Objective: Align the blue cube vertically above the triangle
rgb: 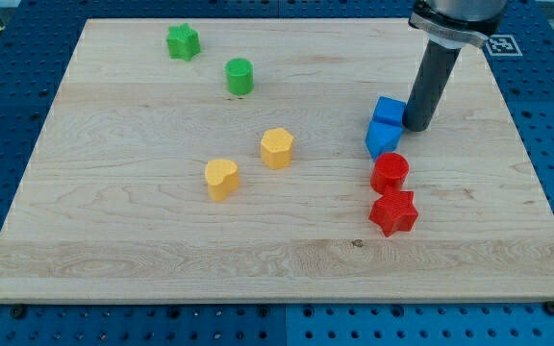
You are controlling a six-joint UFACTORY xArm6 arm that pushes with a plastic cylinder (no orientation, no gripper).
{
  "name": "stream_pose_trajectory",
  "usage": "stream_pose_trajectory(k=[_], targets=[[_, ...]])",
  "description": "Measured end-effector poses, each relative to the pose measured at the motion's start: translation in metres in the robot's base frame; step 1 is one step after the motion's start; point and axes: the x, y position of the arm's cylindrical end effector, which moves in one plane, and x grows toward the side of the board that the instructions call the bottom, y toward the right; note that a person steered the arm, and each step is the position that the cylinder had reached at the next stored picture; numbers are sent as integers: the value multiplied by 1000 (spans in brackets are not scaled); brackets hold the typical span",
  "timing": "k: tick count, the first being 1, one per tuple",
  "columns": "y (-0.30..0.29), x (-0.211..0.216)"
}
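— Where's my tip (417, 126) sitting?

— You've got it on the wooden board (113, 231) at the view's right, just beside the blue cube (390, 109), on that cube's right side. Whether it actually touches the cube, you can't tell from this angle. The rod's upper end runs out of the view's top edge, so you see only part of the arm. There are no jaws on this rod, so there's nothing clenched or released to report.

— And the triangle?

— You'll find a second blue block (382, 138) pressed against the cube, just below it and slightly left. Its shape is hard to make out; it may be your triangle.

— Anything crowding them?

— Right below sits a red cylinder (390, 172), then a red star (393, 212) touching it. Well apart to the left you have a yellow hexagon (277, 147) and a yellow heart (221, 178); a green cylinder (239, 76) and green star (183, 41) lie near the top.
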Motion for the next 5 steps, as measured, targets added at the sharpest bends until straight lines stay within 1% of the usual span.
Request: stream_pose_trajectory(k=[1, 3, 4, 5], targets=[[-11, -6], [-11, -13], [-20, -65], [-83, -119]])
